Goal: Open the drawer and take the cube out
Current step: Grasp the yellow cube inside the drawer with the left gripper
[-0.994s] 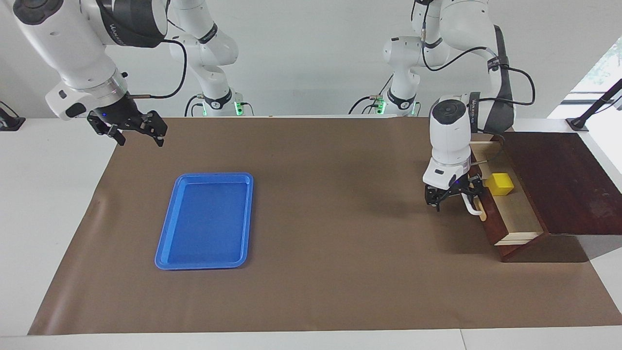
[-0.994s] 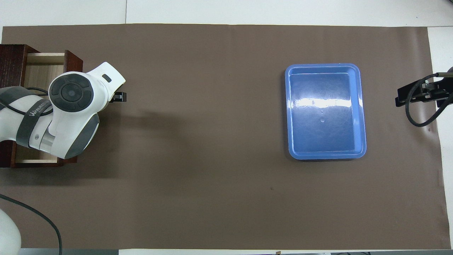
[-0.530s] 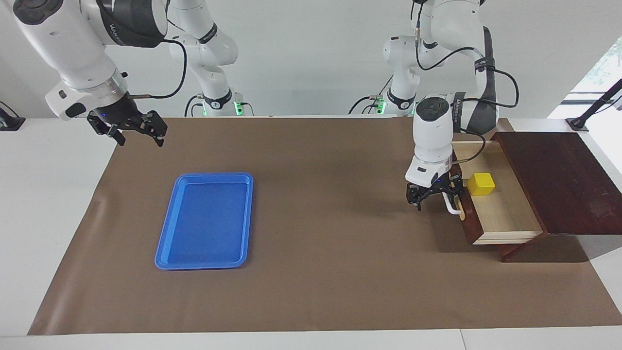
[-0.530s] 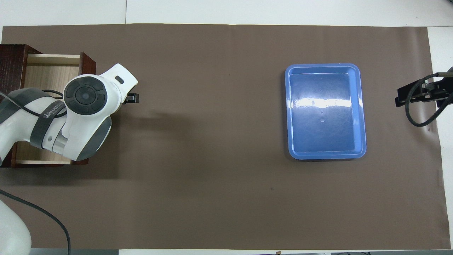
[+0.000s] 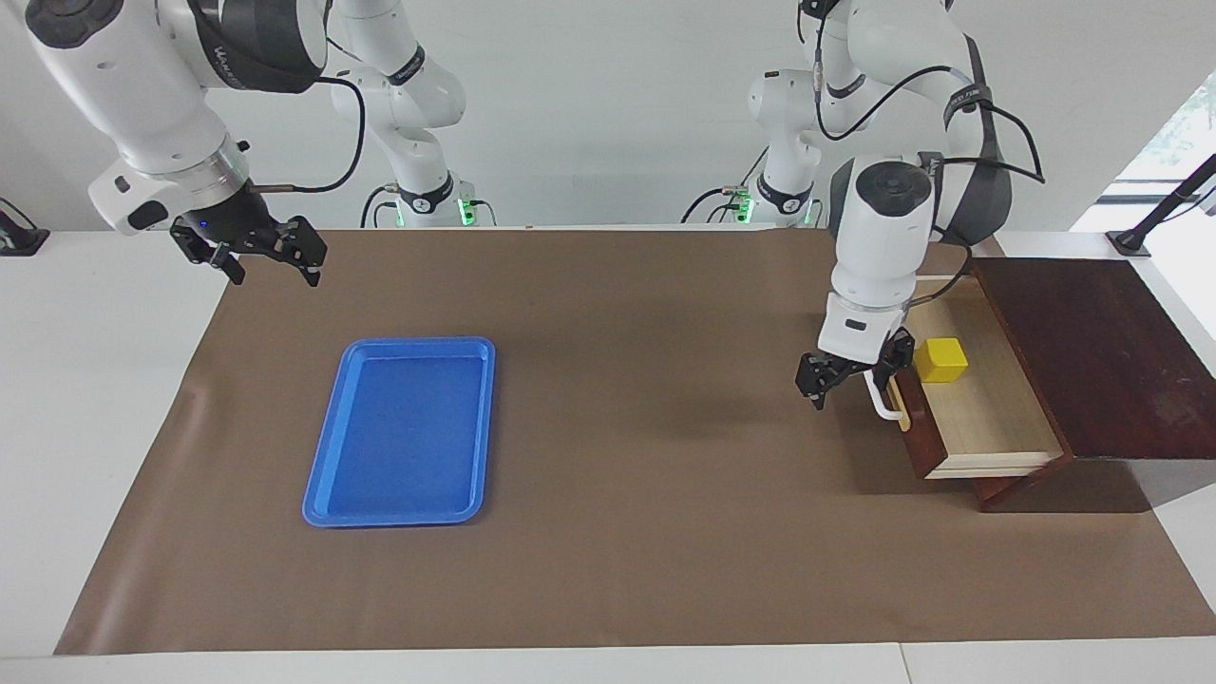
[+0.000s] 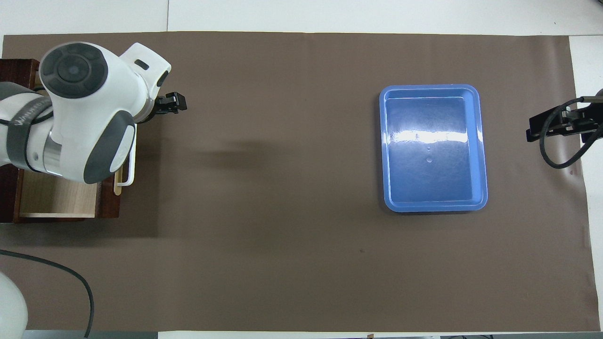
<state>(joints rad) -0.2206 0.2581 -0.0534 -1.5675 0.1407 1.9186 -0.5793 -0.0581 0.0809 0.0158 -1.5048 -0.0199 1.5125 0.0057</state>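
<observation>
The drawer (image 5: 983, 404) stands pulled well out of its dark cabinet (image 5: 1092, 356) at the left arm's end of the table, its pale floor exposed; we take it as the landmark for what follows. We judge the opening step done and the retrieval not yet begun. The brown mat (image 5: 617, 532) covers the table, and the blue tray (image 5: 399, 432) lies on it well apart from the drawer, toward the right arm's end. The left gripper (image 5: 848, 372) hangs just in front of the drawer's front panel, above and beside the white bar handle (image 5: 882, 404), its claw spread wide and holding nothing; we see no contact with the handle. The right gripper (image 5: 255, 255) waits over the mat's edge well apart from the drawer, off the tray's right side, claw likewise wide and empty. The cube (image 5: 940, 360) sits on the drawer's floor, near the front panel and in the part nearer to the robots. Risks noted: the cube's closeness to the front panel leaves little room for one finger, so a descent could strike the panel's top edge or the handle and shove the drawer; an off-centre closure could push the cube along the floor instead of gripping it.
</observation>
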